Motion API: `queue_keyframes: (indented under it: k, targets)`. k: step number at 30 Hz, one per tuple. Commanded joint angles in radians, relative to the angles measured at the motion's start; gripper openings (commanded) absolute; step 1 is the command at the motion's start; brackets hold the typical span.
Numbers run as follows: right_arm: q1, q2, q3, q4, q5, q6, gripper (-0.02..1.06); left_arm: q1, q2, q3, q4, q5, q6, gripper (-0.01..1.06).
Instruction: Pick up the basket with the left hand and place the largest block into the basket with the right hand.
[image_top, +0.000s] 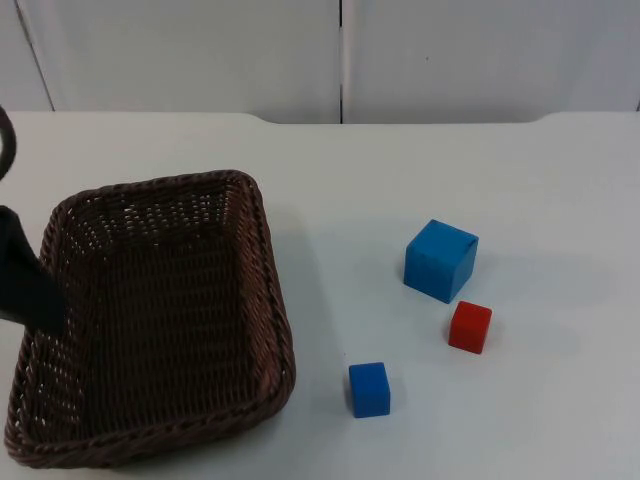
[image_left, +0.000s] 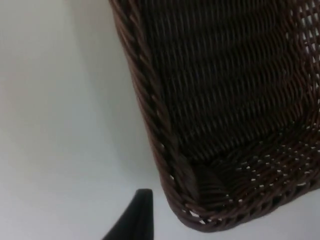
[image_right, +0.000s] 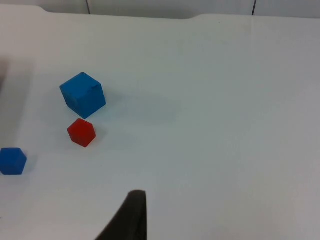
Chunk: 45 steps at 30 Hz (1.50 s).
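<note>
Counted on the white tabletop (image_top: 520, 170): one basket, three blocks, two grippers.

Basket (image_top: 272, 300): dark brown wicker, rectangular, open side up, nothing inside, at the left half of the tabletop. Near-left corner just inside the edge of the top view. Whether resting flat or raised a little: cannot tell.

Blocks: two blue, one red, all cubes, all outside the basket, to its right.
- Large blue block (image_top: 441, 260): the biggest, farthest from the camera, well apart from the basket.
- Red block (image_top: 470, 327): small, just beside the large blue block on its near-right side, not touching it.
- Small blue block (image_top: 369, 389): nearest to the basket, close by its near-right corner, apart from the other two.

Left gripper (image_top: 30, 290): at the basket's left rim, overlapping it in the top view, mostly cut off at the left edge. Seen from the left wrist: one black tip (image_left: 137, 215) outside the basket's woven rim (image_left: 150, 100), near a corner, over bare tabletop. Not pinching the rim; spread or pressed together: cannot tell.

Right gripper (image_right: 131, 216): seen from the right wrist as one black tip above bare tabletop, well apart from the large blue block (image_right: 83, 94), the red block (image_right: 81, 132) and the small blue block (image_right: 12, 161). Holding nothing visible; spread or pressed together: cannot tell.

Behind the tabletop: grey partition wall (image_top: 200, 50).
</note>
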Motion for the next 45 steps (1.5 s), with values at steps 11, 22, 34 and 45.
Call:
queue_keyframes:
  k: [11, 22, 34, 45]
  targets:
    - [-0.008, -0.004, 0.000, -0.003, -0.002, 0.005, 1.05, 0.000, 0.179, -0.024, -0.119, -0.115, 0.063, 1.05]
    - [-0.008, -0.004, 0.000, -0.005, -0.002, 0.008, 1.05, 0.000, 0.293, -0.044, -0.169, -0.155, 0.089, 1.05]
    - [-0.008, -0.004, 0.000, -0.005, -0.002, 0.008, 1.05, 0.000, 0.373, -0.068, -0.258, -0.228, 0.141, 1.05]
    - [-0.008, -0.004, 0.000, -0.005, -0.002, 0.008, 1.05, 0.000, 0.490, -0.157, -0.261, -0.230, 0.160, 1.05]
